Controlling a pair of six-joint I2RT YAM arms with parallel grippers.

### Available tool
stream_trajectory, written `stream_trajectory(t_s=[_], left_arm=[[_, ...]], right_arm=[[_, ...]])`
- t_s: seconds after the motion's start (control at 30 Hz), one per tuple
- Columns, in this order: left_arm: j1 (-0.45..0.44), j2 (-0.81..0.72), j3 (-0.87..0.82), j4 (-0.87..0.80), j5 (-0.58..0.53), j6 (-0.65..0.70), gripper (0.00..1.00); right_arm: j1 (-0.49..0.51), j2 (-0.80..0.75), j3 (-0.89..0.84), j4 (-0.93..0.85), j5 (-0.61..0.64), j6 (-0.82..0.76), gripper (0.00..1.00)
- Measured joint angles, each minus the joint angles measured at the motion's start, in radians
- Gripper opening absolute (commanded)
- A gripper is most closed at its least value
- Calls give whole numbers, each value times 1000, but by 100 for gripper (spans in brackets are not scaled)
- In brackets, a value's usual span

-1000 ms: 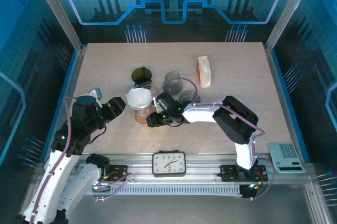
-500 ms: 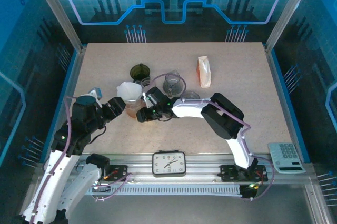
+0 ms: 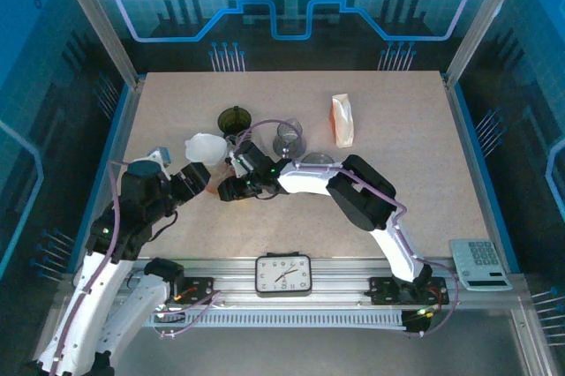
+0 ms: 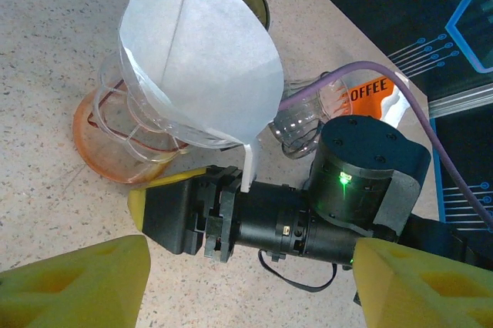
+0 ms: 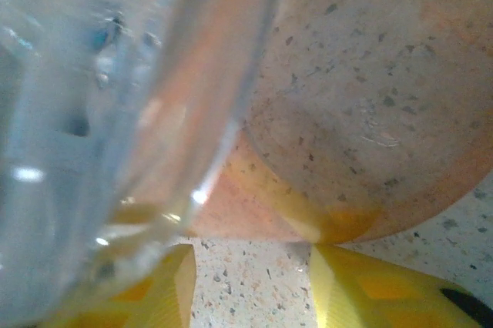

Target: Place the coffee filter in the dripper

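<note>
The white paper coffee filter point(image 4: 200, 58) sits opened in the clear dripper point(image 4: 115, 143), which has an orange base and stands upright. In the top view the coffee filter point(image 3: 205, 146) lies left of centre, between the two grippers. My right gripper point(image 5: 250, 255) is low on the table with its tips at the dripper's base point(image 5: 370, 97). Its jaws stand apart with bare table between them. My left gripper point(image 4: 253, 243) hovers above the right gripper point(image 4: 142, 205), open wide and holding nothing.
Behind the dripper stand a dark green cup point(image 3: 234, 118) and two clear cups point(image 3: 290, 136), point(image 3: 318, 161). A coffee packet point(image 3: 342, 120) lies further right. A clock point(image 3: 283, 274) and a calculator point(image 3: 481, 263) sit at the near edge.
My right gripper has swept left across the table, and the dripper with its filter has shifted left, ending close to my left gripper. The left arm has barely moved.
</note>
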Motion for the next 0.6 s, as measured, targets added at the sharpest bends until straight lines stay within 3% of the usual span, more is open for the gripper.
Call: stream_trajectory(t_s=[0.33,0.6], left_arm=[[0,23,0,12,0,0,76],[0,45,-13,44,27,0,76]], right_arm=[[0,-198,-285,19,13,5,56],[0,-447,-460,-30,101,3,57]])
